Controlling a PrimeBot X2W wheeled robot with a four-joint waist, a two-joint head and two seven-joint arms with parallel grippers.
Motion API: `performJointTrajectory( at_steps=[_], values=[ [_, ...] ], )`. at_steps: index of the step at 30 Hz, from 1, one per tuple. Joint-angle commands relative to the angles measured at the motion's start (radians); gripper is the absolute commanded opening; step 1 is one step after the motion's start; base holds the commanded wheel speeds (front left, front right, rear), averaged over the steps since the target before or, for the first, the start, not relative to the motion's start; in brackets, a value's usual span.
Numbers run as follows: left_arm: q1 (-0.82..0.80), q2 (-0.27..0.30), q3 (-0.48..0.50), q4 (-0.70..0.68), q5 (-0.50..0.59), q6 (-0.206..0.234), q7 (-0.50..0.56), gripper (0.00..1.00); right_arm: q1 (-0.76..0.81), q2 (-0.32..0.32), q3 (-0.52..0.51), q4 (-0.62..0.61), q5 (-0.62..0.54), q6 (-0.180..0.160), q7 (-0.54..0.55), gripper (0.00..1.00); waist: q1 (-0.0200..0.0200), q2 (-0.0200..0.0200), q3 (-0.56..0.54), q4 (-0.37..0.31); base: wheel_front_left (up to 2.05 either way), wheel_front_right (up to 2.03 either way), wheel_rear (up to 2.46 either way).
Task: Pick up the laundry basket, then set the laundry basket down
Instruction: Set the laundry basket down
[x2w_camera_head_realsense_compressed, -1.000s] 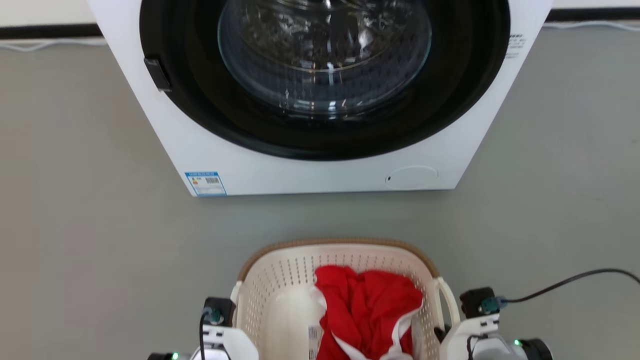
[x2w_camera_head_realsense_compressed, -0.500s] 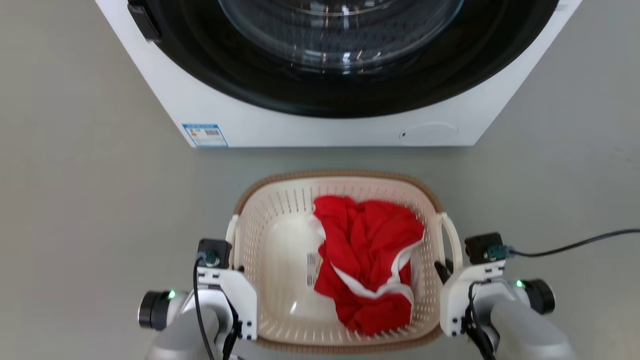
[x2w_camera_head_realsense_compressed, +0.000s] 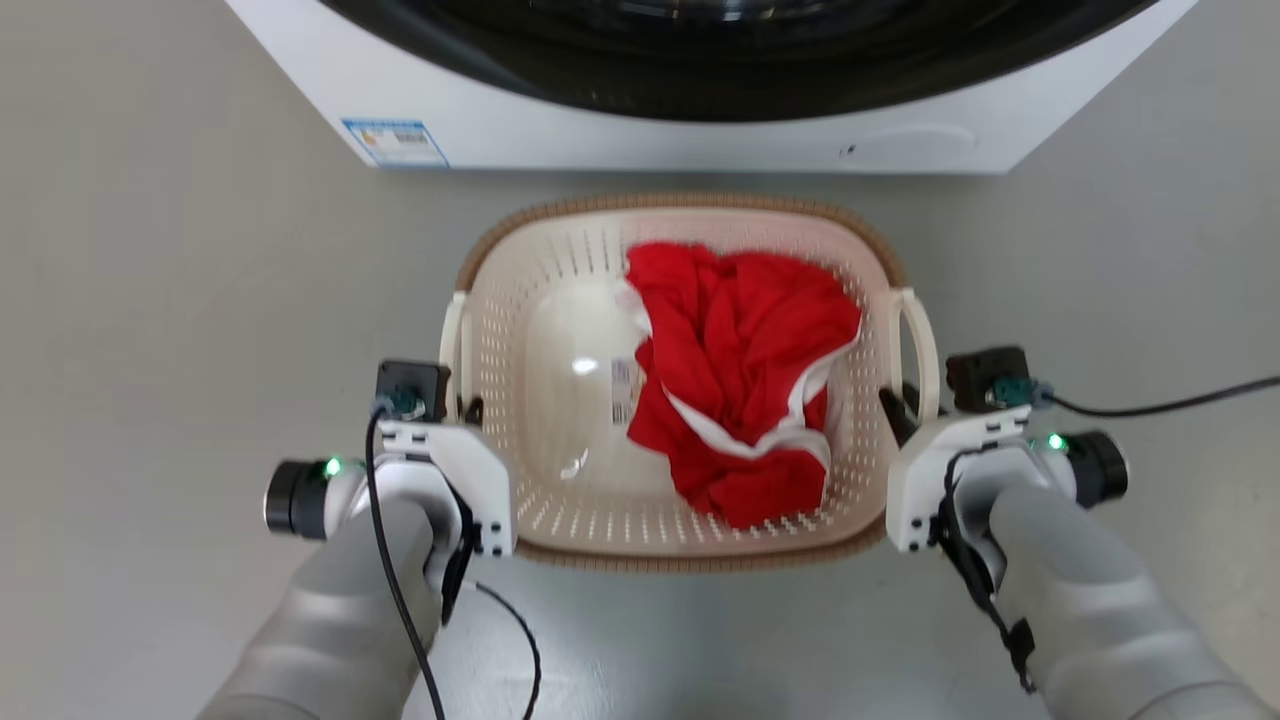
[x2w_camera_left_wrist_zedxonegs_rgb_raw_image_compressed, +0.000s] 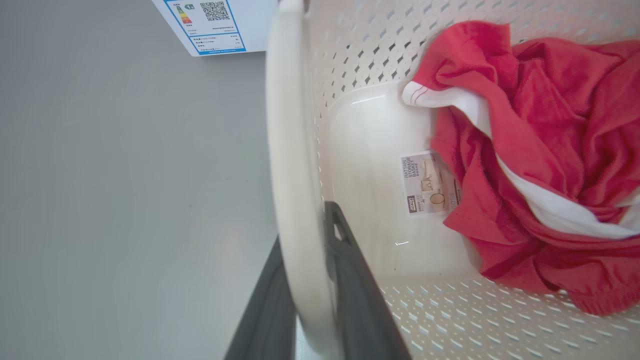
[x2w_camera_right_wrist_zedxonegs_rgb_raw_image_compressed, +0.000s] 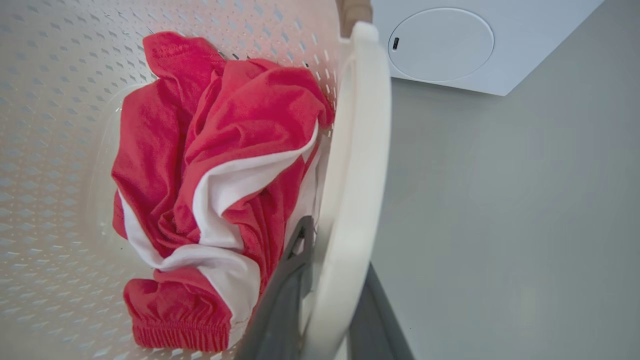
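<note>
My left gripper (x2w_camera_left_wrist_zedxonegs_rgb_raw_image_compressed: 305, 227) is pinching the laundry basket (x2w_camera_head_realsense_compressed: 500, 300) by its left loop handle (x2w_camera_left_wrist_zedxonegs_rgb_raw_image_compressed: 290, 140), one finger each side. My right gripper (x2w_camera_right_wrist_zedxonegs_rgb_raw_image_compressed: 337, 245) pinches the right handle (x2w_camera_right_wrist_zedxonegs_rgb_raw_image_compressed: 357, 150) the same way. The outer fingertips are hidden behind the handles. The basket's near the washing machine (x2w_camera_head_realsense_compressed: 650, 150), which is cut off at the top. Can't tell if it's lifted off the grey floor (x2w_camera_head_realsense_compressed: 150, 300). A red-and-white garment (x2w_camera_head_realsense_compressed: 740, 350) by the right wall half covers a label (x2w_camera_head_realsense_compressed: 622, 385).

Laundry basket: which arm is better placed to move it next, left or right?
Neither alone. The left gripper clamps the left handle, the right gripper the right handle, so both should move the laundry basket together.
</note>
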Motion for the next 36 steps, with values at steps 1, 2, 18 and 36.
performJointTrajectory(
  at_steps=[1,2,18,36],
  values=[
    [-0.042,0.014,0.017,-0.018,0.013,-0.004,-0.015,0.0,-0.011,0.026,0.02,-0.009,-0.029,0.015,-0.022,0.0,0.0,0.0,0.049,0.008,0.0,0.0,0.0],
    [-0.053,0.015,0.02,-0.02,0.014,-0.004,-0.016,0.0,-0.023,0.026,0.014,-0.006,-0.04,0.015,-0.027,0.0,0.0,0.0,0.066,0.009,0.0,0.0,0.0],
    [-0.193,0.061,0.119,-0.145,0.103,-0.004,-0.02,0.0,-0.169,0.026,-0.117,-0.01,-0.154,0.015,-0.087,0.0,0.0,0.0,0.312,0.007,0.0,0.0,0.0],
    [-0.21,0.053,0.237,-0.174,0.204,-0.026,-0.02,0.0,-0.187,0.026,-0.214,-0.065,-0.245,0.015,-0.094,0.0,0.0,0.0,0.38,0.003,0.0,0.0,0.0]
  ],
)
